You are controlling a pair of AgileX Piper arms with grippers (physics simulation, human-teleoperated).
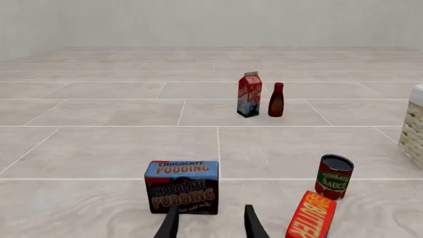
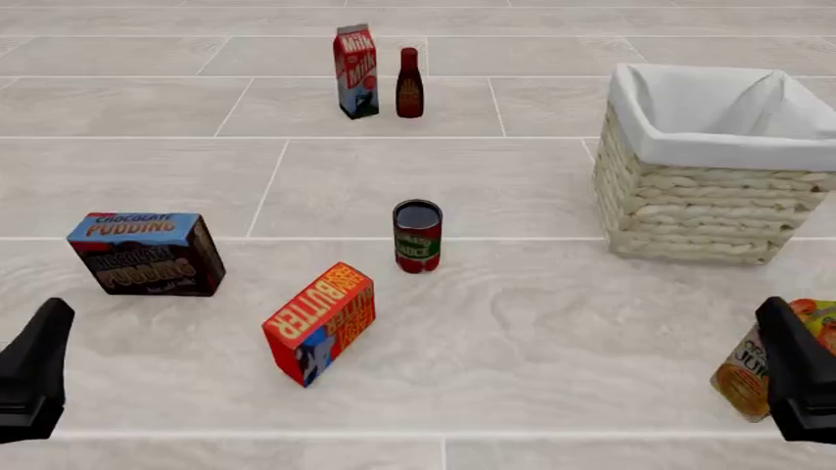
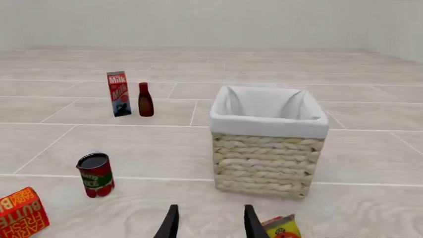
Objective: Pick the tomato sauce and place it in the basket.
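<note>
The tomato sauce (image 2: 418,235) is a small red can with a green-and-white band, standing upright in the middle of the table, also in the left wrist view (image 1: 334,176) and the right wrist view (image 3: 96,175). The basket (image 2: 692,208), cream wicker with a white liner, stands at the right, well apart from the can; it stands in the middle of the right wrist view. My left gripper (image 1: 211,228) is open and empty, low at the near left (image 2: 35,377), in front of the pudding box. My right gripper (image 3: 210,225) is open and empty at the near right (image 2: 797,377).
A chocolate pudding box (image 2: 144,253) lies at the left. A red butter box (image 2: 320,321) lies tilted just in front of the can. A milk carton (image 2: 354,70) and dark red bottle (image 2: 409,83) stand at the back. A juice carton (image 2: 747,367) lies by my right gripper.
</note>
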